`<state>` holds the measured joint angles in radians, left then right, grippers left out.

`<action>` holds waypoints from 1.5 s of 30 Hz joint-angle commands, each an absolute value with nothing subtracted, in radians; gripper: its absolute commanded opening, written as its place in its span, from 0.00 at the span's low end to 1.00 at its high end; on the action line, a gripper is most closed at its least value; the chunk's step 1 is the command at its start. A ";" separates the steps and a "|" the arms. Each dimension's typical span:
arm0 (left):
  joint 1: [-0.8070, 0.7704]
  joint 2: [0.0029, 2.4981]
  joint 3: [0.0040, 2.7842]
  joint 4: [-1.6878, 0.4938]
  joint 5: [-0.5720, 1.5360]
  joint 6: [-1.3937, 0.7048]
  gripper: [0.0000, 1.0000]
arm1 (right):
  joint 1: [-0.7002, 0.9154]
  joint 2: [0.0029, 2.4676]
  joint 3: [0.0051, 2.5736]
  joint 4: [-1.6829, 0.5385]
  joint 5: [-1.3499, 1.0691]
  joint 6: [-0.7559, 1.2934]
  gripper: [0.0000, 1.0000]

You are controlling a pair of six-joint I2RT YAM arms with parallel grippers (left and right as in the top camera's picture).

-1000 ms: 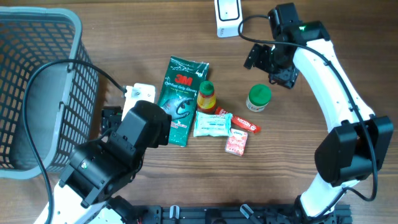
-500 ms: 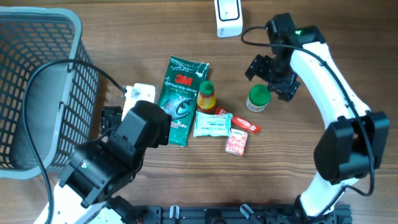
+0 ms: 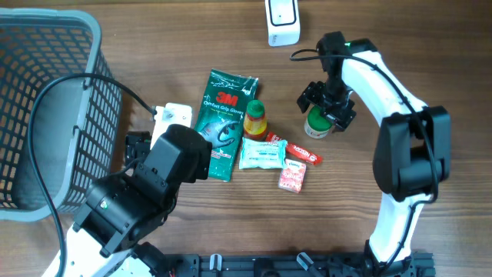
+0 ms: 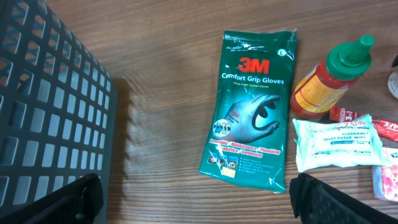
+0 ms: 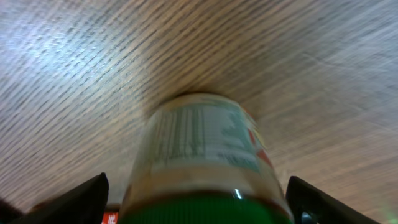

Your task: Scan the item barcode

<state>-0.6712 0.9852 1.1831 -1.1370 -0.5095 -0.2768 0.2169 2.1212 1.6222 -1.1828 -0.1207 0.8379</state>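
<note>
Green-lidded jar (image 5: 205, 149), one, between parted right jaws, left jaws wide apart, one glove packet (image 4: 252, 102), one sauce bottle (image 4: 329, 78)

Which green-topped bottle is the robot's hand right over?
The short jar with the green lid: the right gripper straddles it. The orange sauce bottle sits away, beside the gloves packet.

the counter (image 3: 177, 38) is bare wood between the basket (image 3: 46, 108) and the white scanner (image 3: 282, 19), and below the pink box (image 3: 292, 175) too. a tight bunch fills the middle: glove pack (image 3: 225, 115), sauce bottle (image 3: 255, 119), wipes (image 3: 262, 154), red packet (image 3: 305, 156) and the pink box. no hand fits between them. the green-lid jar (image 3: 317, 125) stands a bit apart, with the right hand (image 3: 327, 108) around it and a small gap on each side. the tall basket walls off one end, and the big left arm (image 3: 146, 192) covers the corner beside it.
</note>
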 commanded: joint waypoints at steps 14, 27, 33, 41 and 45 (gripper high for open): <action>-0.669 0.985 1.187 -1.134 -0.505 -0.297 1.00 | 0.218 2.154 1.514 -1.062 -0.052 0.950 0.80; -0.669 0.985 1.187 -1.134 -0.505 -0.297 1.00 | 0.210 2.148 1.519 -1.044 -0.197 0.892 0.60; -0.669 0.985 1.187 -1.134 -0.505 -0.297 1.00 | 0.189 2.134 1.552 -1.079 -0.307 0.816 0.59; -0.669 0.985 1.187 -1.134 -0.505 -0.297 1.00 | 0.115 2.069 1.554 -1.192 -0.537 0.610 0.59; -0.669 0.985 1.187 -1.134 -0.505 -0.297 1.00 | 0.074 2.054 1.554 -1.273 -0.625 0.512 0.59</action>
<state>-0.6712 0.9852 1.1831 -1.1370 -0.5095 -0.2768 0.1047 2.1139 1.5322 -1.2289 -0.4778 0.6449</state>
